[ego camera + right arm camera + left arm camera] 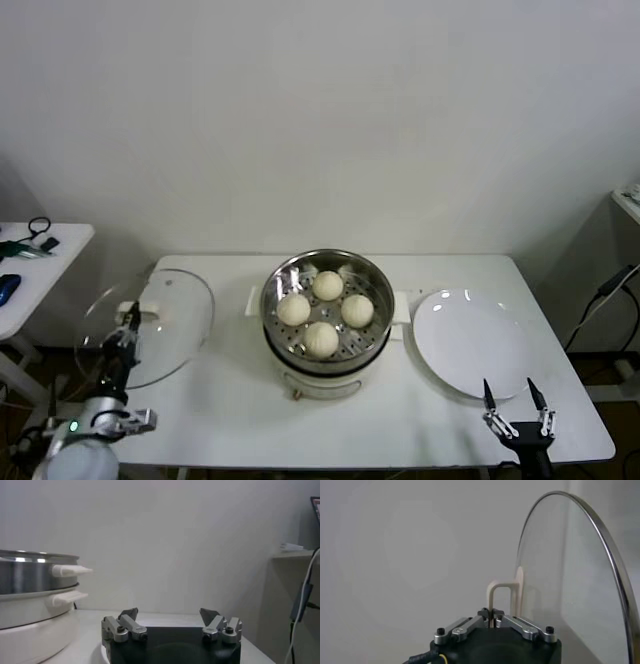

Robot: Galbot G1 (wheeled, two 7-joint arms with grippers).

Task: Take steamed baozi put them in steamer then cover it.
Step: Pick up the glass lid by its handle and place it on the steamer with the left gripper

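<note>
1. No lettering, brand, number or sign is showing legibly in any view — nothing is reading on the steamer (326, 345), its cover (150, 325) or the white plate (470, 343).
2. The wall and table (230, 410) are showing plain surfaces — no labels.

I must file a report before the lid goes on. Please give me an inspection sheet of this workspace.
Surface: white table, bare at front.
Job's things: four cream-white round buns inside shiny steel steamer pot; clear glass lid at table's left end, tilted up.
Clutter: flat white plate, empty.
Grippers: left gripper shut on the lid's cream handle; right gripper open, near plate's front edge.
Cables: dark cable at right.
Surroundings: side table on left, small items.
</note>
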